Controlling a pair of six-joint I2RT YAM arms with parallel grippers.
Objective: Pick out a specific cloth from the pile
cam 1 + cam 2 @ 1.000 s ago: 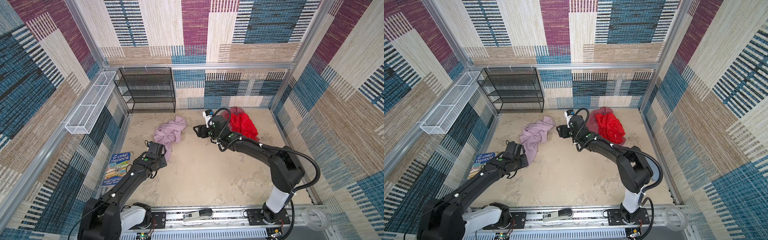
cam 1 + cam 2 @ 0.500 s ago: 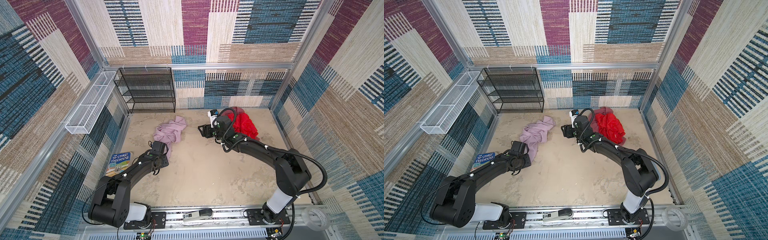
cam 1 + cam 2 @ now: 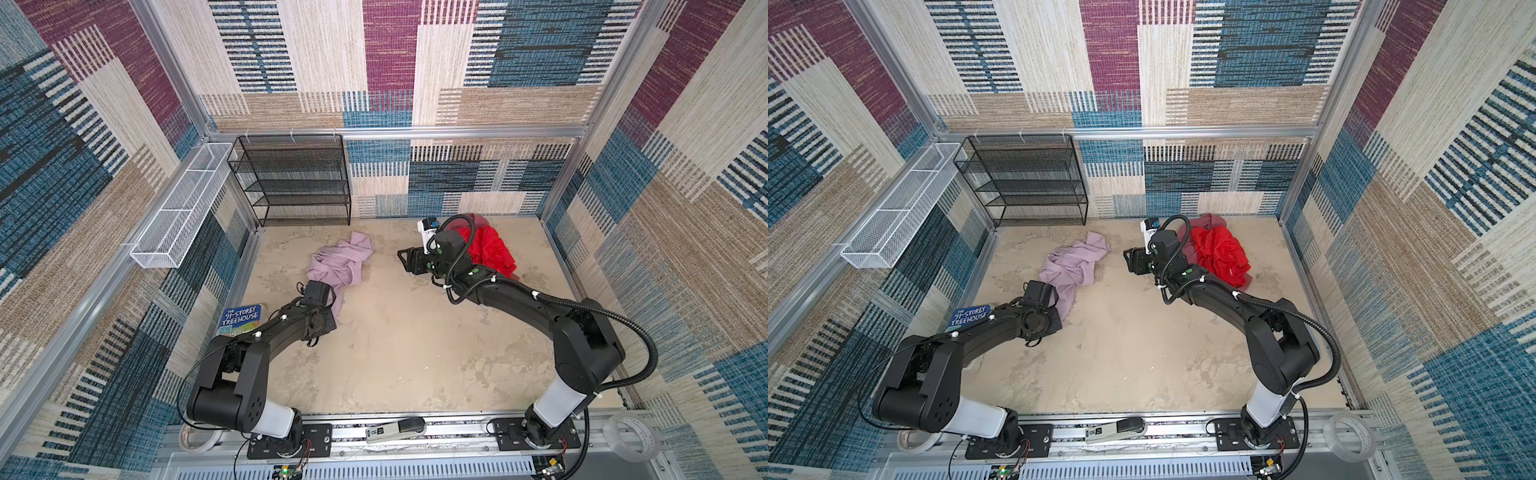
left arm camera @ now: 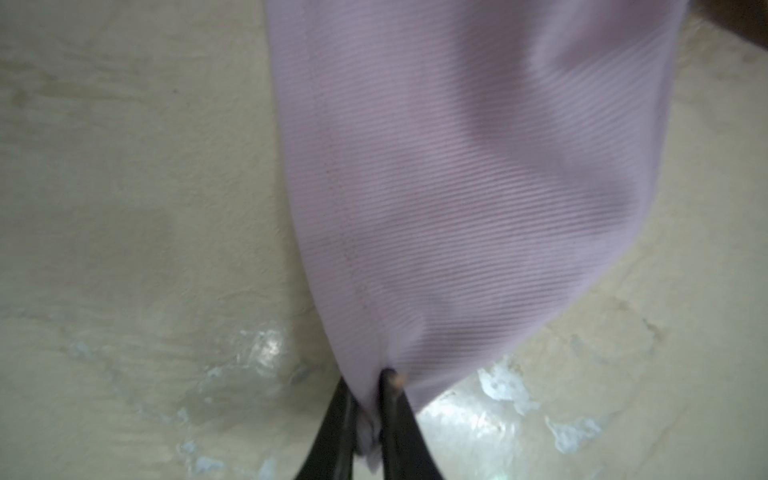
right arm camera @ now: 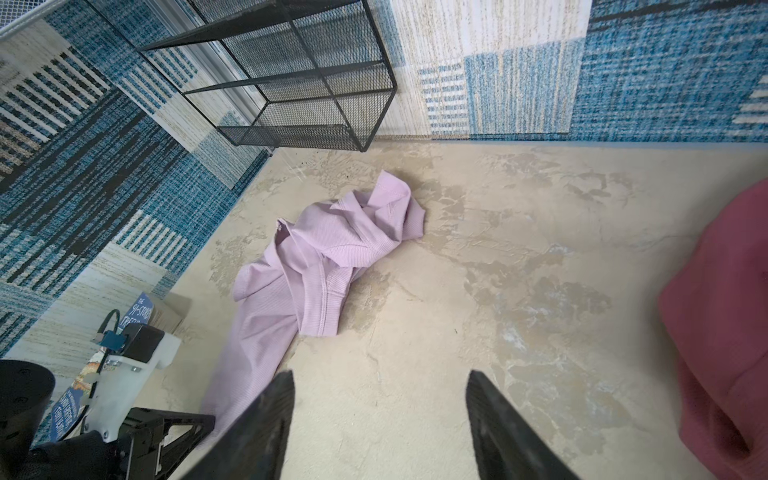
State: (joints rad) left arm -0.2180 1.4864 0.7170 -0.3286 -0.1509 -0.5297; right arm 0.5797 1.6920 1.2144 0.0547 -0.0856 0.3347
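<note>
The cloth (image 3: 341, 266) (image 3: 1074, 266), pale lilac and ribbed, lies crumpled left of centre on the floor, apart from the pile. One long tail runs toward my left arm. My left gripper (image 4: 368, 379) is shut on the tip of that tail (image 4: 457, 187); in both top views the wrist hides its fingers. The pile sits at the back right: a bright red cloth (image 3: 491, 249) (image 3: 1220, 253) on a dusty-rose one (image 3: 1205, 221) (image 5: 727, 332). My right gripper (image 5: 380, 380) (image 3: 405, 260) hovers open and empty between the pile and the cloth (image 5: 332, 249).
A black wire shelf (image 3: 299, 178) stands against the back wall, and a white wire basket (image 3: 178, 216) hangs on the left wall. A blue book (image 3: 241, 319) lies beside my left arm. A tape roll (image 3: 631, 432) and a small tool (image 3: 395, 428) sit at the front rail.
My left gripper has closed on the tail of the lilac cloth while its arm folded lower. The right gripper shifted slightly toward the pile, still open.
</note>
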